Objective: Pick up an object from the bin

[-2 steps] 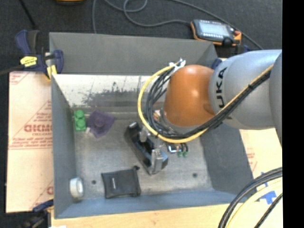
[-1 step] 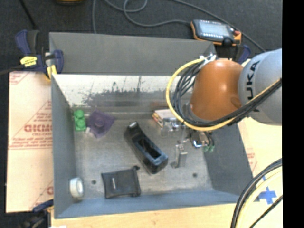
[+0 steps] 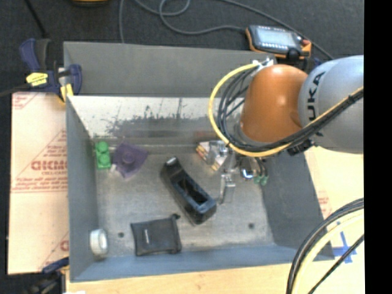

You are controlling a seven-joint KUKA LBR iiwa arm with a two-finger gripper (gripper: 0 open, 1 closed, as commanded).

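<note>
1. The bin [image 3: 82,182] holds loose things spread out flat, nothing stacked. They look dropped in rather than arranged.
2. Left end: a green block [image 3: 103,155] touches a crumpled purple piece [image 3: 129,158], both near the back wall.
3. Front: a flat black pouch [image 3: 156,236], with a small silver tape roll [image 3: 98,241] in the front-left corner.
4. Middle: a black stapler-shaped object [image 3: 187,192] lies diagonally, its far end towards the back-left and its near end towards the front-right.
5. A small orange-and-white item [image 3: 207,152] sits by the back wall, partly under the wrist.
6. The arm comes in from the right, with its orange wrist cover [image 3: 272,103] over the right half of the bin and a cable loop [image 3: 222,112] hanging around it.
7. The gripper [image 3: 228,187] points down, just beside the right edge of the black stapler-shaped object. I can't tell whether it touches it.
8. Pincer state: cannot tell, since the wrist hides most of it. Nothing seen held.
9. Judgement: the likely target is the black stapler-shaped object, as it's the nearest thing. It's still on the bin floor, so the pick isn't done.
</note>
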